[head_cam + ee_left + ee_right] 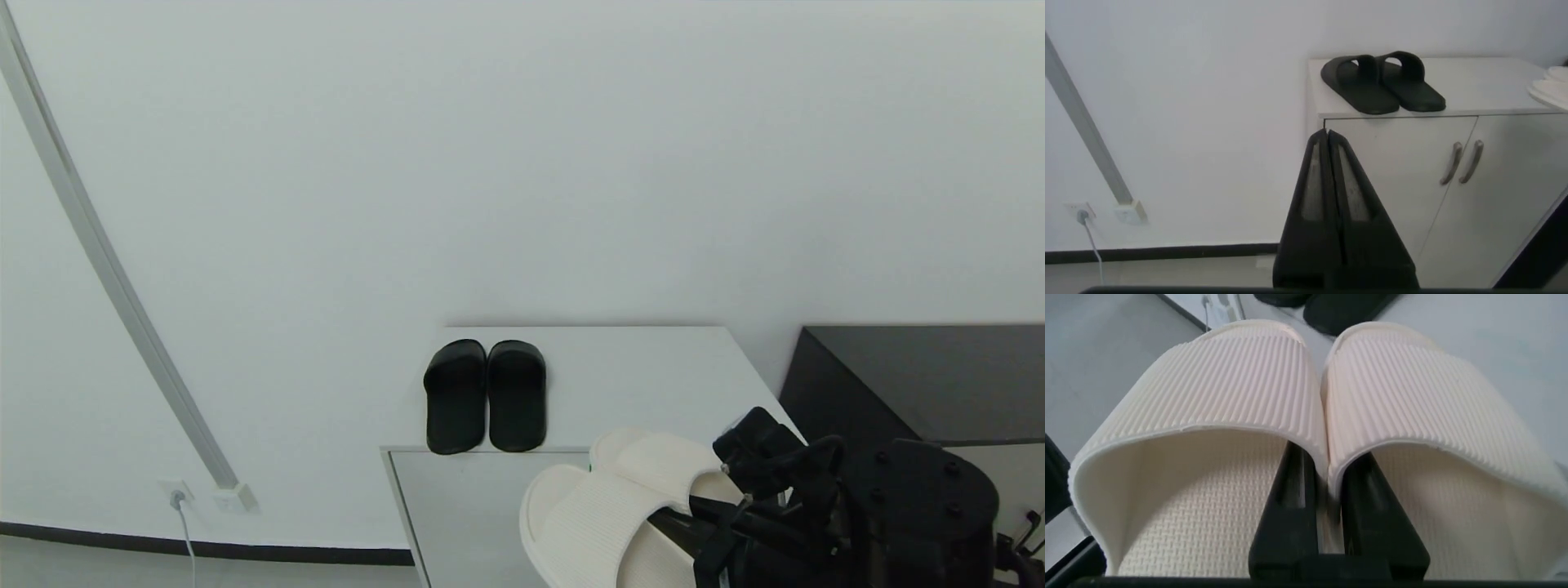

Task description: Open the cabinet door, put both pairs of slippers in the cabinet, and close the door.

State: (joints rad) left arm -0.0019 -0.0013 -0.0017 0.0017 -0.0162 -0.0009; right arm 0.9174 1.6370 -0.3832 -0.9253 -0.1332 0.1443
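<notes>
Cabinet handles (pixel 1462 162) face the pinched-shut left hand (pixel 1328 139); right hand (pixel 1325 469) clamps both white slippers (pixel 1233 384).

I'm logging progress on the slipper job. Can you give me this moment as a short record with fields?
cabinet doors: shut, two handles side by side
black slippers: paired on the cabinet top, near its front edge
white slippers: pinched together by the right gripper, at the top's right front
left gripper: shut, empty, facing the doors
progress: doors not yet opened, no slippers inside
</notes>
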